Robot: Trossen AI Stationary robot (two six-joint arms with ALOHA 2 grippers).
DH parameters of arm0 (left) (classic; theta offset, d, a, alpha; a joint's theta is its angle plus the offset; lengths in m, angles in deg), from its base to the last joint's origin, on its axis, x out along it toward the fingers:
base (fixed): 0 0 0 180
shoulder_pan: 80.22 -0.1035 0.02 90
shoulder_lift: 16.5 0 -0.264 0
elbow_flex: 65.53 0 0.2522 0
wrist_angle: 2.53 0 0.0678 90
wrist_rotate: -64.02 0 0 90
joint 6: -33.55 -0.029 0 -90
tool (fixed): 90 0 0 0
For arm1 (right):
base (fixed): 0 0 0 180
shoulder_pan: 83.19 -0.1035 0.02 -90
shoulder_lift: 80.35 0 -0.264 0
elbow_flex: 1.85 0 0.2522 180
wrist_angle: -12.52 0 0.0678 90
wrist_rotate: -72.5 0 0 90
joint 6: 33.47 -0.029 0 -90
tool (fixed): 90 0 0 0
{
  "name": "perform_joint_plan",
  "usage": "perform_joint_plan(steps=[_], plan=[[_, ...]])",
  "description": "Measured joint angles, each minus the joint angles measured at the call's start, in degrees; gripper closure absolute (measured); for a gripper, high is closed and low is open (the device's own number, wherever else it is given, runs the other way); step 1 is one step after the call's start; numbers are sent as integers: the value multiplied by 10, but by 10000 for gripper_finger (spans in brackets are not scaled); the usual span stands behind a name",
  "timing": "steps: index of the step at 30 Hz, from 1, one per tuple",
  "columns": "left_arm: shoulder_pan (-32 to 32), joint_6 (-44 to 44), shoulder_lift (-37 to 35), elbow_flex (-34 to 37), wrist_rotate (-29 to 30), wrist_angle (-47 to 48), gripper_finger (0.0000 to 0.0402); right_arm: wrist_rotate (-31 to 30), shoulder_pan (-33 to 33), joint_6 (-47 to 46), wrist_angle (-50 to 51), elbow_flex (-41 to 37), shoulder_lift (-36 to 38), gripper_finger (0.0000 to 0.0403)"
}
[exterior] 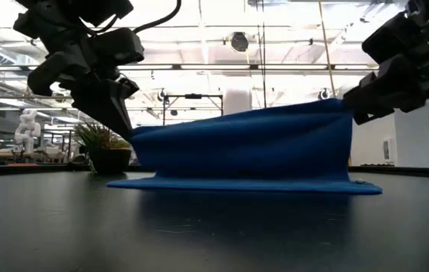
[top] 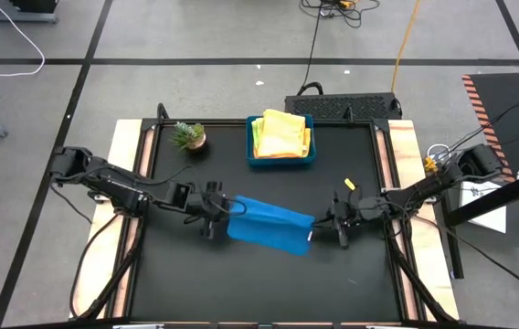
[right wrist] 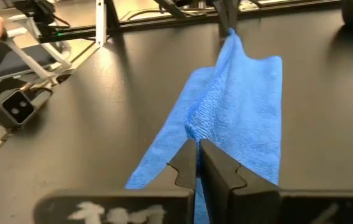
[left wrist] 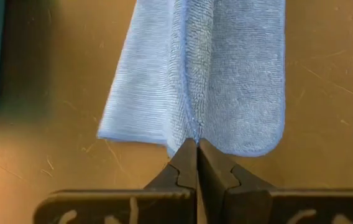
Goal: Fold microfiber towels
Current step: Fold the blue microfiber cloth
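Blue towel [top: 269, 223] hangs stretched between both arms near the middle of the black table [top: 241, 283], its upper edge lifted and its lower part resting flat on the surface; the left gripper [top: 221, 208] pinches one end, fingers closed tight on the cloth; the right gripper [top: 325, 222] pinches the opposite end, likewise clamped on the fabric; farther back, a blue tray [top: 280, 160] holds folded yellow and orange towels [top: 282, 134]; a small potted plant [top: 189, 136] stands near the tray's left.
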Motion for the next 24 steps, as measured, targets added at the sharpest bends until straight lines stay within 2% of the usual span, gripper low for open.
perform_joint_plan(steps=[12,20,24], plan=[[0,6,0,0,-1,-2,394,0,-35,-15,-13,0,-13,397],[0,6,0,0,-1,4,398,1,-61,-19,-20,49,-109,398],[0,11,0,0,-19,7,384,1,-67,-23,-22,60,-150,398]])
